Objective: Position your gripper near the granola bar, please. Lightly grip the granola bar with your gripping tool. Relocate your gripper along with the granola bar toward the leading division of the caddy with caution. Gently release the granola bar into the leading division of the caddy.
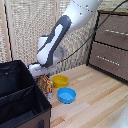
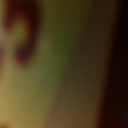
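The granola bar (image 1: 46, 86), a yellow-orange carton with red and brown print, stands on end just beside the right wall of the black caddy (image 1: 35, 92) in the exterior view. Directly on top of it sits my gripper (image 1: 40, 73), its white hand low over the carton, apparently shut on the carton's upper end; the fingers themselves are hidden. In the wrist view a blurred yellow-green surface with a dark red smear, the granola bar (image 2: 55, 65), fills the picture. The leading division of the caddy (image 1: 20, 109), with its brownish outer wall, lies nearest the camera.
A yellow bowl (image 1: 60, 80) and a blue bowl (image 1: 66, 94) sit on the wooden table just to the exterior view's right of the carton. A dark drawer cabinet (image 1: 111, 45) stands at the far right. The caddy's other compartment (image 1: 12, 80) lies behind the divider.
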